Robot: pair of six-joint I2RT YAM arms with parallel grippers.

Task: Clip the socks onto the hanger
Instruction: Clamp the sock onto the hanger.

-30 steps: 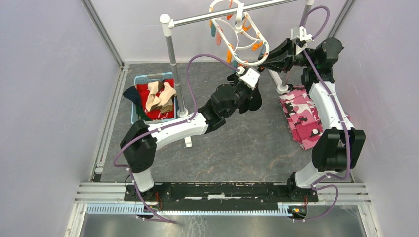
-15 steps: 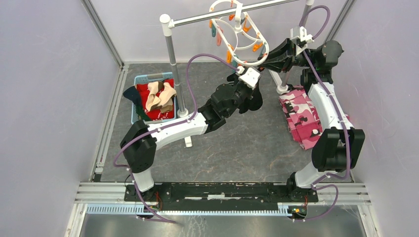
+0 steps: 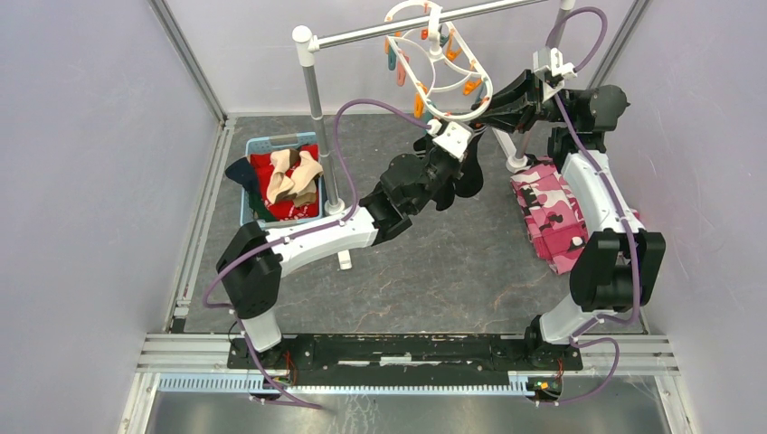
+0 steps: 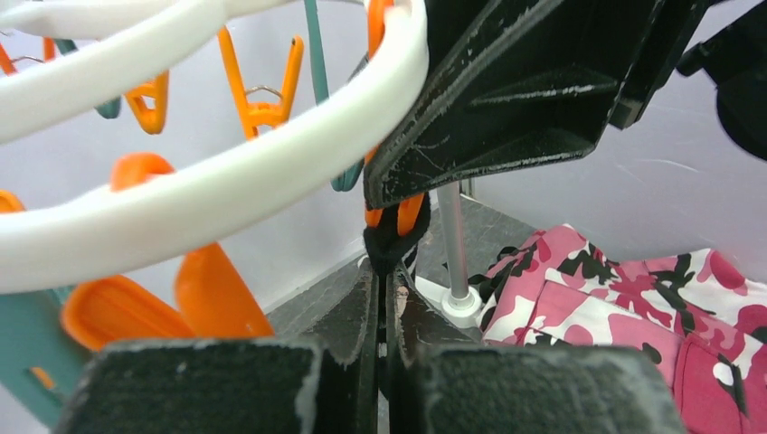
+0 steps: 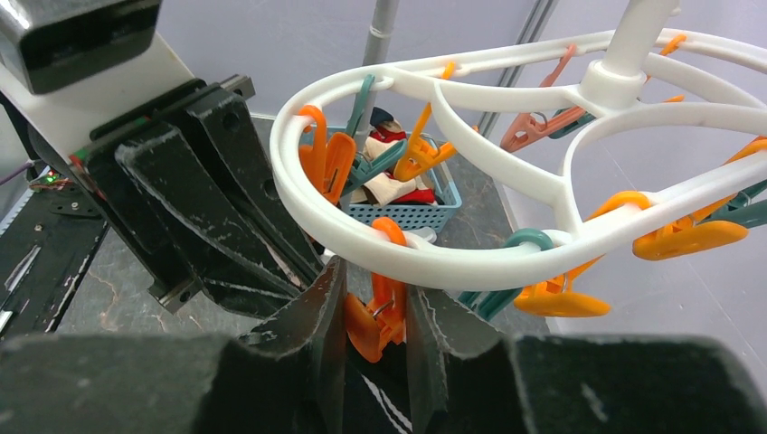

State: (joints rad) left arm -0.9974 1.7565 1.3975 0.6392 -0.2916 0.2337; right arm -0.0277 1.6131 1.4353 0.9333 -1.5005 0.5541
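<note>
My right gripper (image 5: 375, 316) was clamped on an orange clothespin (image 5: 366, 330), just under the white ring of the hanger (image 5: 452, 268). The left gripper (image 4: 382, 298) looked pinched shut on the dark sock (image 4: 387, 242), its tip up at that pin's mouth dead ahead. Mid-clipping, I figured: next, ease the right off so the pin bites. The other socks (image 3: 289, 176) sat in the basket (image 3: 276, 141), well off to its left.

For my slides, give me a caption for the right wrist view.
Right gripper pinching an orange clothespin beneath the white hanger ring, sock basket visible beyond.
</note>
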